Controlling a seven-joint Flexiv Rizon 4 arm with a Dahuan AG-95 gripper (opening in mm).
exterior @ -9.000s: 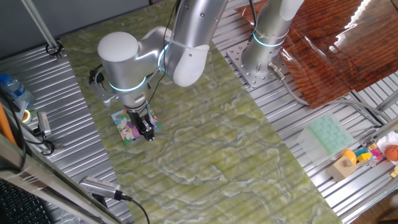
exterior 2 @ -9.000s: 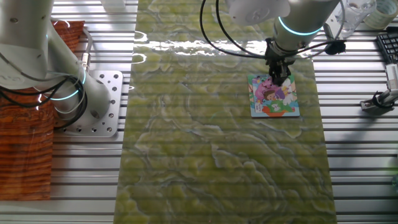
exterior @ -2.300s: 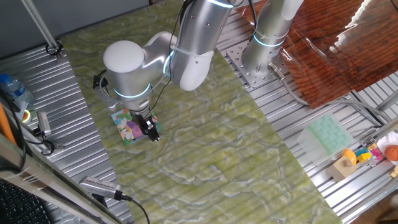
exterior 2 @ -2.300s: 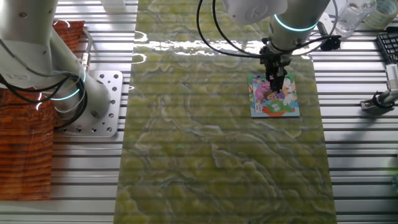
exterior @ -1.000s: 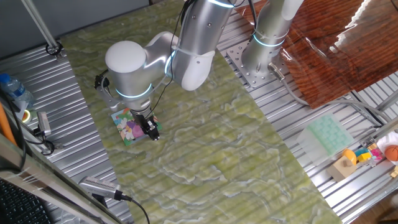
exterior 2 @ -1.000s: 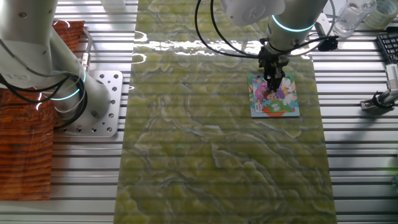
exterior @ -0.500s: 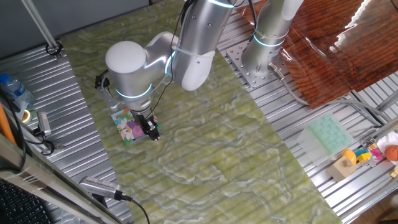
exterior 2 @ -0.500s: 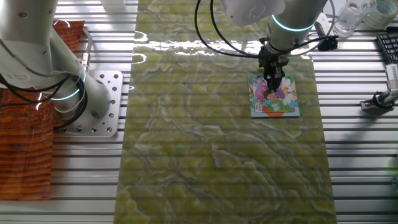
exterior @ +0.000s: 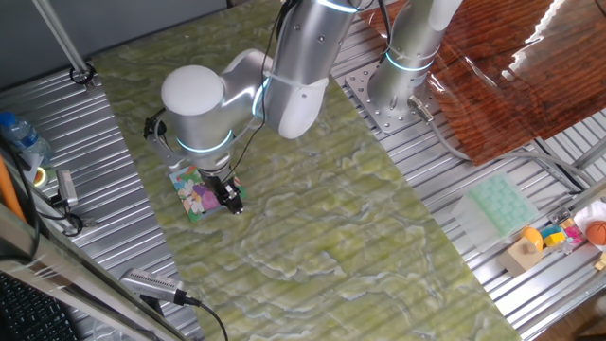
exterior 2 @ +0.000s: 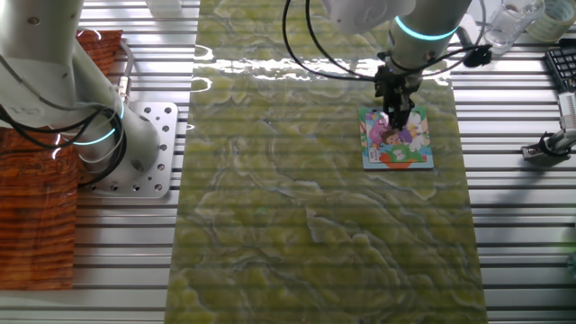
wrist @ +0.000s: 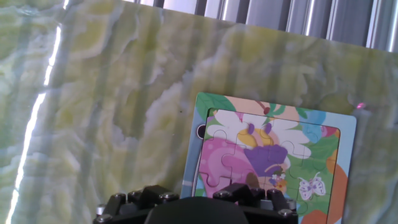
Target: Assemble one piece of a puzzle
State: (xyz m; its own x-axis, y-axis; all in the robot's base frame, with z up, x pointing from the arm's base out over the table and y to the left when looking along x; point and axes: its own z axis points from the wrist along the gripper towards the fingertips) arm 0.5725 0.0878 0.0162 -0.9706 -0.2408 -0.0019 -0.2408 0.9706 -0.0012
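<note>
The puzzle (exterior: 193, 197) (exterior 2: 402, 146) (wrist: 281, 155) lies flat on the green marbled mat, a small square cartoon picture with a blue edge. My gripper (exterior: 230, 201) (exterior 2: 393, 124) points straight down over the puzzle's edge, its tips at or just above the picture. In the hand view only the hand's dark housing (wrist: 193, 208) shows along the bottom edge; the fingertips are hidden there. The fixed views are too small to show a gap between the fingers. The piece cannot be told apart from the picture and may be hidden under the fingers.
A second arm's base (exterior: 398, 90) (exterior 2: 135, 153) stands on a bolted plate beside the mat. A pale green moulded tray (exterior: 499, 208) and coloured toys (exterior: 559, 237) lie at the right. A bottle (exterior: 24, 137) and hand tools (exterior: 66, 189) sit on the ribbed metal at the left.
Since nine seconds ago my gripper has shifted a short way. Over the last second it has barely moved.
</note>
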